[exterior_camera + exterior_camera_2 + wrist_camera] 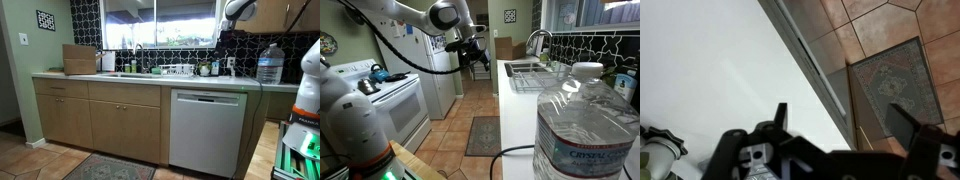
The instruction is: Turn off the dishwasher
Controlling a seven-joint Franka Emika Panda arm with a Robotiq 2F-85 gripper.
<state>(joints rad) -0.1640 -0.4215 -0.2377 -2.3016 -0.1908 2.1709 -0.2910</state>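
Dishwasher (pixel 207 135): a tall white flat-fronted panel, built in beneath the front edge of the kitchen counter. It stood toward the end where a large water bottle (pixel 270 62) sat near the back edge. A narrow dark control strip (pixel 207 97) ran along its top, just under the counter's front edge. Tan cabinet doors (pixel 90 120) filled the rest of the front, and a patterned rug (pixel 110 167) lay on the tiled floor before them.

Your arm (pixel 410 14) reached in high. The tool (pixel 475 50) hung in the air well above counter height, seemingly just out past the front edge, touching nothing. In the wrist view the tool (pixel 840 110) pointed down, its two fingers (pixel 780 115) spread wide with nothing between them. Below it showed a white surface, a thin grey band and the rug beyond. Whether that white surface was the counter top or the dishwasher's face was not clear.

By my reading, you were in the approach step, with no button yet reached. The next move called for lowering the tool to the control strip, lining one fingertip up with the power button, and pressing gently. Which button that was could not be read at this size. Narrowing the fingers first would probably give a firmer pressing point.
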